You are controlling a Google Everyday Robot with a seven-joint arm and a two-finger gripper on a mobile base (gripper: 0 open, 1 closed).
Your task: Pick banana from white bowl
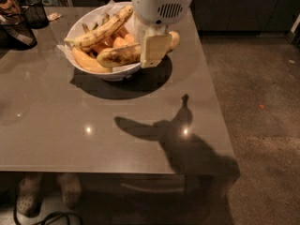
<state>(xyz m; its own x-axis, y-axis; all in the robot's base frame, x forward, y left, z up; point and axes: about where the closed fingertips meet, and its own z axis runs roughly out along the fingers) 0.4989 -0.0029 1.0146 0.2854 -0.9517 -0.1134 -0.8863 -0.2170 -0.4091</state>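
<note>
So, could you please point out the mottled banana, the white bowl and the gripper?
banana (117, 55), camera view: mottled left half.
white bowl (111, 72), camera view: front outer wall.
gripper (153, 50), camera view: its lower end, above the bowl's right side.

Cream pincer (153, 55) on brown-mottled yellow banana (118, 55)

Gripper (151, 59) is at top centre of frame, its upper part cropped by the top edge. The wrist shell (159, 3) is glossy white moulded plastic, a rounded barrel shape with soft corners. There's an oval vent grille (169, 10) with dark slots on the front face, right of centre. The shell narrows to a short white neck underneath. Warm light tints the white cream.
</note>
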